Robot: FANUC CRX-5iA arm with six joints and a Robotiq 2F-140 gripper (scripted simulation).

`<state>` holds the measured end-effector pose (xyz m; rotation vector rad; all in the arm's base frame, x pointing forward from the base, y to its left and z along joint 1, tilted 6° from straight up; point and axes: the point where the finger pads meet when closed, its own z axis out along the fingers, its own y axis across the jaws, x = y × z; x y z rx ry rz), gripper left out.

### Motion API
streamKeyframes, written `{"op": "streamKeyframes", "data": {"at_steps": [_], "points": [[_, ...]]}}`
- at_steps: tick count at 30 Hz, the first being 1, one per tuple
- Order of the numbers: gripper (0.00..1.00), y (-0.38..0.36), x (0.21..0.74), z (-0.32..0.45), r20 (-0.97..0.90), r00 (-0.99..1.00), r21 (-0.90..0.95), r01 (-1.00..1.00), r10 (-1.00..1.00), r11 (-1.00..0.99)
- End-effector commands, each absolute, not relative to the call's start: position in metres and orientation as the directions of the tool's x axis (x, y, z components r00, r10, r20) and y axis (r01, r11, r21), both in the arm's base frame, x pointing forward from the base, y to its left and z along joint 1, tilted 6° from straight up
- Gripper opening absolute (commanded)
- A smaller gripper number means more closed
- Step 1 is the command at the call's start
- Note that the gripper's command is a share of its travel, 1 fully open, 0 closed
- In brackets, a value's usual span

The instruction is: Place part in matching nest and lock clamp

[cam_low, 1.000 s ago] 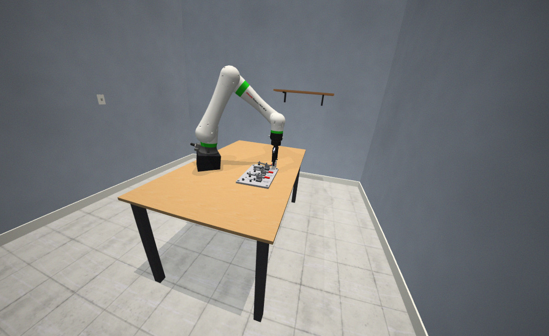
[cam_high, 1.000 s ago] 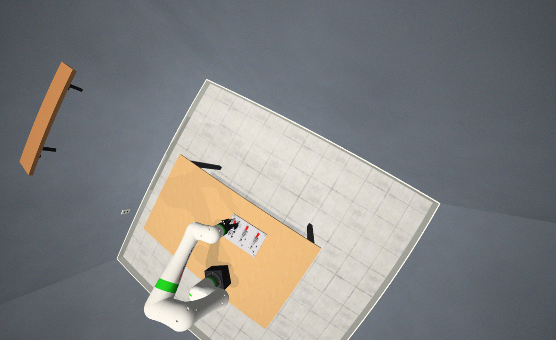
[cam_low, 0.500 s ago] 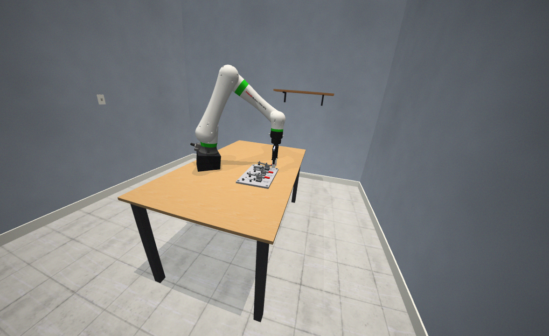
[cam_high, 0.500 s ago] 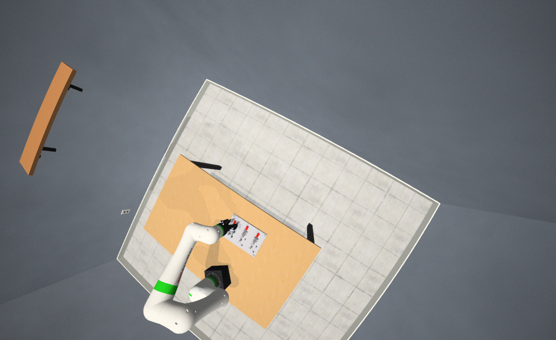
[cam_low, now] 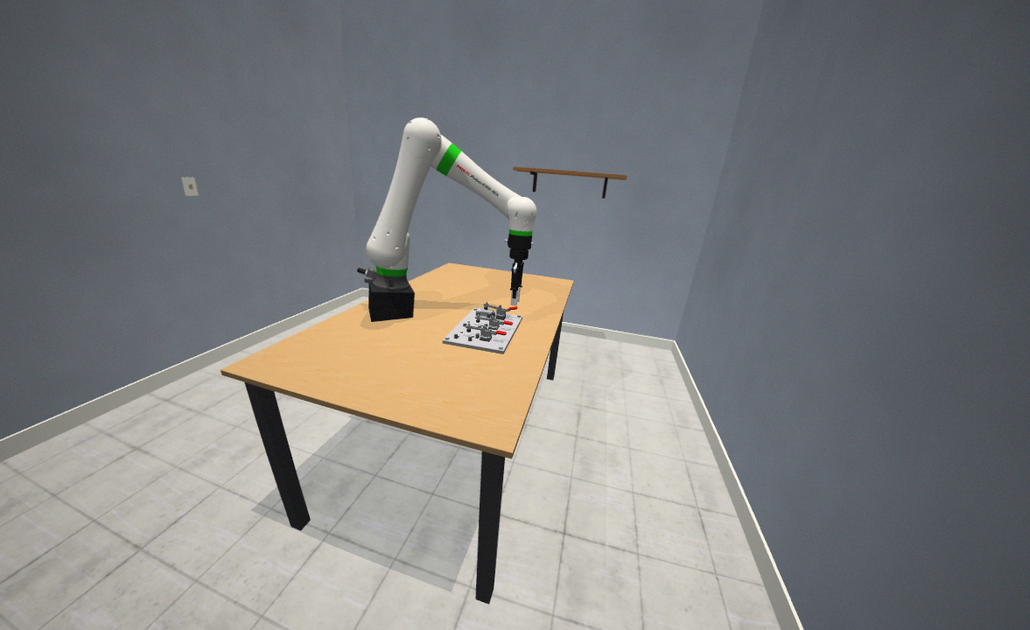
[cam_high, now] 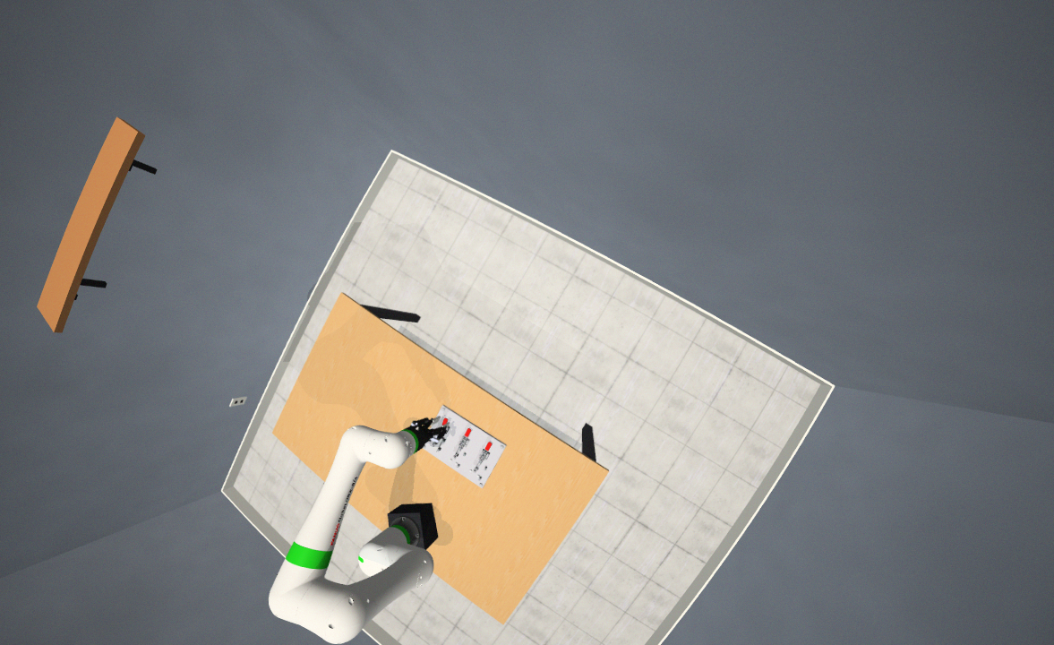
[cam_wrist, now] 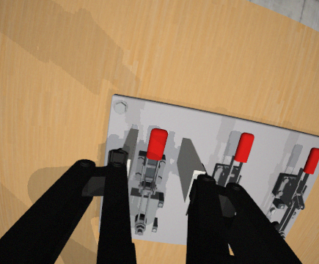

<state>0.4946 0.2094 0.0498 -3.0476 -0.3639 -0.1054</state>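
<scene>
The grey fixture plate point(cam_wrist: 203, 119) point(cam_high: 491, 470) point(cam_low: 455, 339) lies on the wooden table point(cam_high: 338, 376) point(cam_low: 385, 375). It carries three toggle clamps with red handles. In the wrist view these are the left handle point(cam_wrist: 156, 143) point(cam_low: 512, 311), the middle handle point(cam_wrist: 243, 147) and the right handle point(cam_wrist: 313, 160). My gripper point(cam_wrist: 158, 147) point(cam_high: 436, 430) point(cam_low: 515, 300) hangs a little above the left clamp. It is open, its fingertips stand on either side of that clamp, and nothing is between them. My fingers hide only the edges of that nest. I cannot make out the part as a separate thing.
The robot's black base point(cam_high: 412, 525) point(cam_low: 390, 301) stands on the table beside the fixture. The plate lies near the table's long edge. A wooden shelf point(cam_high: 89, 224) point(cam_low: 569, 172) hangs on the wall, far away.
</scene>
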Motion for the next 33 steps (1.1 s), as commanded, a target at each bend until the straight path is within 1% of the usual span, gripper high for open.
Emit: {"op": "streamKeyframes", "data": {"at_steps": [1, 16, 17, 33], "points": [[0.28, 0.2092, 0.4945, 0.0531, 0.077, 0.97, -0.062, 0.237, 0.232, -0.969], [0.28, 0.2092, 0.4945, 0.0531, 0.077, 0.97, -0.062, 0.237, 0.232, -0.969], [0.0, 0.2092, 0.4945, 0.0531, 0.077, 0.97, -0.062, 0.237, 0.232, -0.969], [0.0, 0.2092, 0.4945, 0.0531, 0.077, 0.97, -0.062, 0.237, 0.232, -0.969]]}}
